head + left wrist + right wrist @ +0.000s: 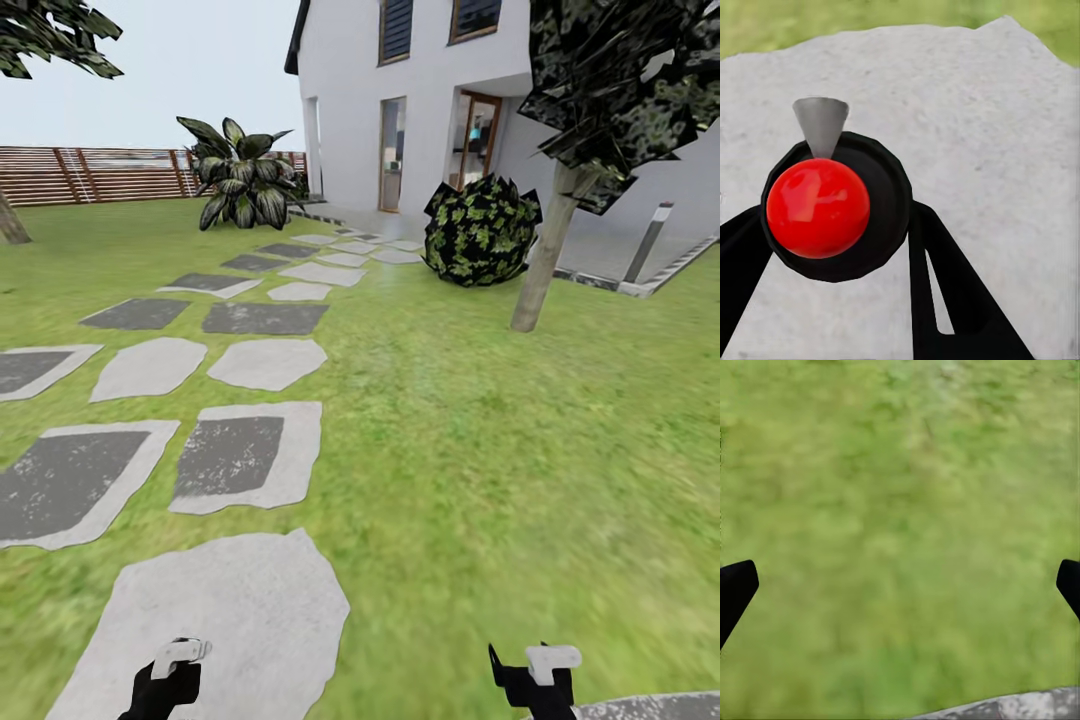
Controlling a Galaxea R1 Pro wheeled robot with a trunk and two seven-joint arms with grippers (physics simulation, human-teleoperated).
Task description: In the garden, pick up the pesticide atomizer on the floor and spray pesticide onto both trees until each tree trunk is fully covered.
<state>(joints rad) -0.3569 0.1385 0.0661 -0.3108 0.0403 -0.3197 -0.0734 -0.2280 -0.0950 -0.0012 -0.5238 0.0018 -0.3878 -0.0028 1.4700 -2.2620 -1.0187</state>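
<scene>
Atomizer (832, 206), red-topped, label unseen, between left gripper (832, 247) fingers.

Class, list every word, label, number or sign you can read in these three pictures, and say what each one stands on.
None: no readable text in any view.
Atomizer in the left gripper: red top and dark rim seen from above, no label visible.
House, fence and stone slabs: no lettering or signs.
</scene>
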